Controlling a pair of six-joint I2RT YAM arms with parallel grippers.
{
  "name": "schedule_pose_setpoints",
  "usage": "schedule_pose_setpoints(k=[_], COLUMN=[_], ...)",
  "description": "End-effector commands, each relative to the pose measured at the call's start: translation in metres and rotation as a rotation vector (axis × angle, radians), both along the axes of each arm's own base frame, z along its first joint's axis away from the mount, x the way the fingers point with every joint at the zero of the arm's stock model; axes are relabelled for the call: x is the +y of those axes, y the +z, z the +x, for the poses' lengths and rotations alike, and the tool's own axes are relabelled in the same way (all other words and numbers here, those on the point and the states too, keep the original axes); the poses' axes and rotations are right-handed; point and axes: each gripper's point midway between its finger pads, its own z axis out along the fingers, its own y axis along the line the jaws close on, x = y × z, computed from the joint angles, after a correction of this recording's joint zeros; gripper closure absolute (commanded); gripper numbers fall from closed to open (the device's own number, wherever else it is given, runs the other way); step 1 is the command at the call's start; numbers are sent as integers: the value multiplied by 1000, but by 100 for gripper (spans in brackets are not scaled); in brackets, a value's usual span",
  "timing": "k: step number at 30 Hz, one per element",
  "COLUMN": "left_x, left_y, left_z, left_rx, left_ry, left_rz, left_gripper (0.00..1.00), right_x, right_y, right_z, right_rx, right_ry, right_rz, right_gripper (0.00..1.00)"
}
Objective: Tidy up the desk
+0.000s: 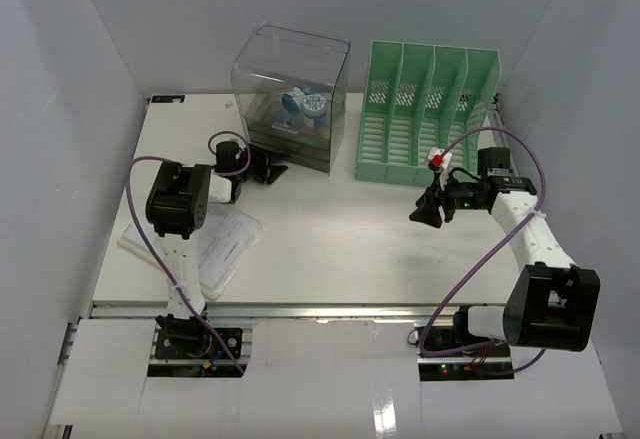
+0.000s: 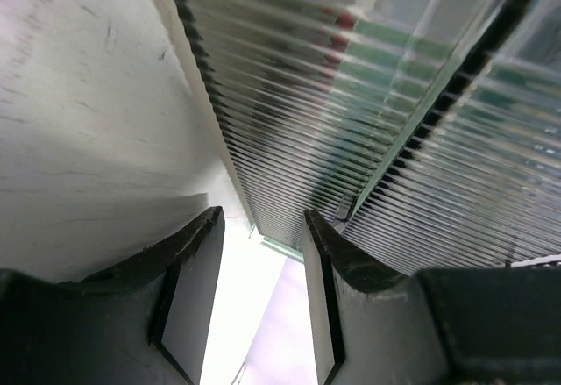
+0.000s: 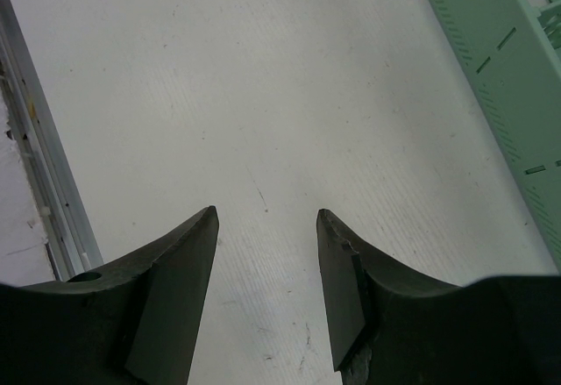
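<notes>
Top external view: desk filling mid-frame; left gripper upper left at clear drawer box, fingers partly apart, empty; right gripper centre right, fingers likewise parted, holding nothing

No legible text, perhaps faint print on papers

On the large flat white rectangular surface, a clear plastic drawer box holding blue-and-white items stands at the back, beside a green slotted plastic file rack. The left pincer is just before the box, and the right pincer is near the rack's front. White paper sheets lie under the left arm.
</notes>
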Motion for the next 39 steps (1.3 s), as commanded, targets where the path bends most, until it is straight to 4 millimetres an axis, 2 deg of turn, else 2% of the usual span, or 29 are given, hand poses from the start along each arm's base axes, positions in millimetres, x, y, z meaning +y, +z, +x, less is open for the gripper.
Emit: schedule_pose_setpoints(k=[1, 7, 10, 12, 14, 15, 17, 18, 21, 23, 25, 27, 28, 29, 30, 31, 32, 35, 36, 39], left_x=[3, 8, 17, 24, 31, 36, 43, 49, 67, 86, 114, 144, 158, 173, 174, 180, 183, 189, 189, 188], left_y=[28, 44, 43, 66, 71, 87, 96, 105, 133, 161, 165, 178, 185, 185, 198, 210, 215, 228, 230, 234], left_z=[5, -39, -72, -88, -99, -106, -119, -124, -137, -147, -165, -183, -193, -200, -208, -222, -229, -241, -242, -241], left_rx=[-110, -184, -183, -255, -261, -325, -343, -373, -456, -529, -523, -550, -556, -540, -580, -632, -657, -703, -709, -718], left_ry=[-21, -60, -63, -71, -69, -72, -74, -76, -51, 29, 89, 181, 239, 308, 332, 388, 411, 453, 460, 456], left_rz=[-14, -2, 13, 55, 99, 147, 225, 274, 437, 567, 757, 937, 998, 1045, 1046, 1061, 1077, 1101, 1102, 1099], left_gripper=[47, 47, 45, 42, 33, 26, 7, 3, 2, 2, 2, 2, 2, 2, 2, 2, 2, 2, 2, 2], right_x=[-1, 3, 23, 36, 59, 73, 94, 106, 146, 178, 212, 249, 267, 284, 294, 317, 335, 384, 394, 417], right_y=[2, -4, -8, -12, -12, -9, -9, -5, -2, -13, -13, -10, -13, -27, -12, -27, -34, -23, -36, -40], right_z=[4, 3, -4, -7, -12, -13, -10, -9, -9, -13, -13, -13, -14, -18, -12, -12, -10, 8, 8, 20], right_rx=[-14, 2, 7, -6, -27, -48, -43, -32, 18, 73, 80, 91, 117, 178, 167, 217, 243, 240, 277, 262], right_ry=[5, 8, 85, 127, 196, 234, 283, 312, 385, 403, 424, 438, 442, 434, 416, 411, 400, 367, 365, 310], right_rz=[4, 0, -21, -75, -99, -121, -139, -141, -141, -160, -153, -117, -105, -108, -76, -87, -89, -41, -42, -20], right_gripper=[44, 43, 42, 42, 41, 41, 40, 40, 39, 36, 31, 26, 23, 21, 19, 14, 11, 10, 10, 10])
